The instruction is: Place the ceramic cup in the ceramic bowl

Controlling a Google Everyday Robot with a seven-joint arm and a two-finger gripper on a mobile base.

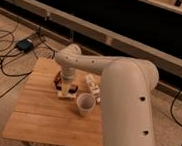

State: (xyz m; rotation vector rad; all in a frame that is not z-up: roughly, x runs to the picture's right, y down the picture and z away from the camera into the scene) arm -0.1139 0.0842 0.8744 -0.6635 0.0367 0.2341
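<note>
1. Gripper point(67, 90) points down near the middle of the desk point(33, 115), jaws spread, nothing in them.
2. Cup point(84, 104) stands upright just beside it, on the right-edge side.
3. Bowl point(58, 77) is toward the far edge, mostly hidden by the arm point(127, 92).
4. White packet point(93, 86) lies right behind the cup.
5. Cables point(1, 55) are all over the floor past the left edge.

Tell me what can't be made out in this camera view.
- Dark glossy round bowl: mostly hidden behind the hand, which hangs open beside the small cream ceramic cup.
- White oblong packet: print too small to read.
- Wooden table: right side covered by the cream arm.
</note>
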